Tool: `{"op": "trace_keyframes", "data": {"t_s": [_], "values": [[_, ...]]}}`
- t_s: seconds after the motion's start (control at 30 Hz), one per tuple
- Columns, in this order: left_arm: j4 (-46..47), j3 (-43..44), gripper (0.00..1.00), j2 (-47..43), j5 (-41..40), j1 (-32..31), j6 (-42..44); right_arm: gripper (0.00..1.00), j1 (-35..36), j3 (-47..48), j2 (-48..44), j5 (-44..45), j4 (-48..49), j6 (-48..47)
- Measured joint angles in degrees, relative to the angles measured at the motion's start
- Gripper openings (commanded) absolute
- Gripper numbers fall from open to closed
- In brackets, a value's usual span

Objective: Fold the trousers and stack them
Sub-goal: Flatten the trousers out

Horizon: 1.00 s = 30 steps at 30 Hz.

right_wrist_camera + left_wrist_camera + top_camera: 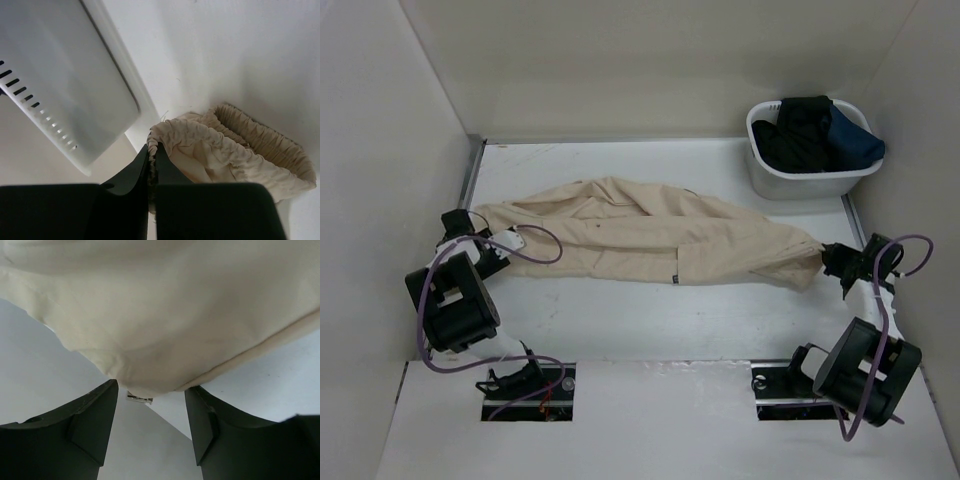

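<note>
One pair of trousers [640,235] is laid across the table [620,320]. The waistband is pinched by the right gripper [152,150], and the left gripper [152,386] is spread.

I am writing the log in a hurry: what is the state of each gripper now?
Left gripper: open, at the leg end of the beige trousers, not gripping.
Right gripper: closed on the trousers' gathered waistband.

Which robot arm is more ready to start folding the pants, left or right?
Right, probably. The right fingers are pinched shut on the trousers' gathered waistband, ready to carry it over. The left fingers stand open at the other end, gripping nothing.
</note>
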Motion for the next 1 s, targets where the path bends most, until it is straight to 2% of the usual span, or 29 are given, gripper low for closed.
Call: {"op": "trace_keyframes", "data": {"t_s": [0.07,0.1,0.13,0.17,0.2,0.27,0.33,0.43,0.53,0.63,0.7,0.77,0.87,1.0], "values": [[1.2,0.1,0.52,0.7,-0.3,-0.4,0.8,0.0,-0.4,0.1,-0.3,-0.4,0.0,-0.3],[1.5,0.4,0.45,1.2,-0.5,-0.7,1.0,0.0,-0.6,0.1,-0.4,-0.6,0.0,-0.4],[1.6,1.0,0.34,2.2,-0.9,-1.0,1.3,0.0,-0.7,0.1,-0.5,-0.7,0.0,-0.7],[1.7,1.9,0.17,3.5,-1.4,-1.3,1.5,0.0,-0.7,0.2,-0.5,-0.9,-0.1,-1.0],[1.7,3.0,0.07,5.2,-2.2,-1.6,1.7,0.0,-0.7,0.5,-0.4,-1.1,-0.2,-1.5],[2.0,5.2,0.0,8.2,-4.3,-2.3,1.9,0.0,-0.5,1.9,0.0,-1.5,-0.8,-3.2],[2.0,7.4,0.0,10.1,-5.1,-2.5,1.0,0.0,0.8,5.6,1.9,-1.6,-2.3,-6.0],[-1.1,12.5,0.0,12.4,-3.0,-1.6,-3.0,0.0,5.0,17.4,8.6,-2.8,-5.3,-12.4],[-11.1,24.5,0.0,15.7,1.7,-0.5,-8.1,0.0,8.0,33.9,16.3,-5.9,-7.1,-20.0],[-17.3,38.1,0.0,16.5,5.6,0.6,-11.5,0.0,8.7,42.3,16.5,-7.7,-7.4,-26.5],[-18.2,42.3,0.01,14.3,7.1,1.2,-12.5,0.0,8.2,41.9,13.0,-8.7,-7.8,-29.9],[-19.6,42.2,0.01,10.4,7.6,2.1,-12.6,0.0,6.8,38.2,8.0,-10.1,-8.1,-32.9],[-20.8,36.6,0.02,3.7,7.6,4.1,-12.1,0.0,3.7,28.2,-0.2,-11.3,-8.6,-35.7],[-22.1,24.4,0.03,-3.3,5.7,7.0,-10.6,0.0,1.4,10.4,-12.3,-10.1,-11.8,-35.2]]}}
